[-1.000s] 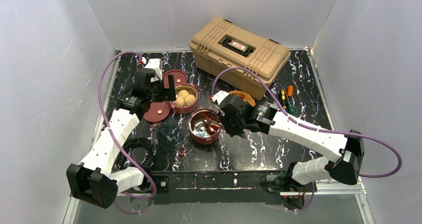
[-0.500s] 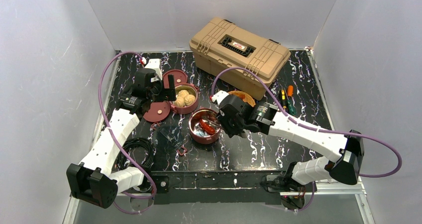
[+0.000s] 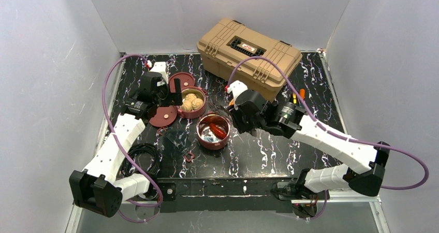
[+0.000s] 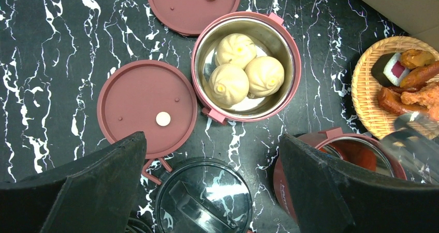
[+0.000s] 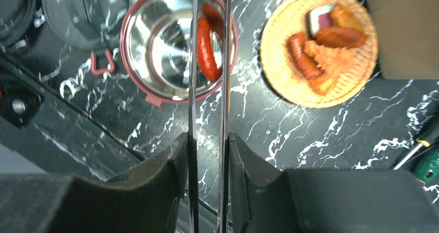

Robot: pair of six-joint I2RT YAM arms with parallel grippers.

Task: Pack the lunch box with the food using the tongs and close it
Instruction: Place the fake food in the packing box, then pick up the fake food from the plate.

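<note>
The lunch box lies apart as two maroon bowls. The far bowl holds three beige buns. In the near bowl lies a red sausage. Two flat lids rest beside the far bowl. My right gripper is shut on the tongs, whose slim arms reach out over the near bowl with their tips beyond the picture. More food sits on the woven plate. My left gripper hangs open above the table by the far bowl, holding nothing.
A tan toolbox stands at the back. Screwdrivers lie right of the plate. A dark see-through round lid, a small red clip and a black cable coil sit at the front left.
The red sausage has dropped into the near bowl. My right arm has risen with the tongs. The left arm stays still.
</note>
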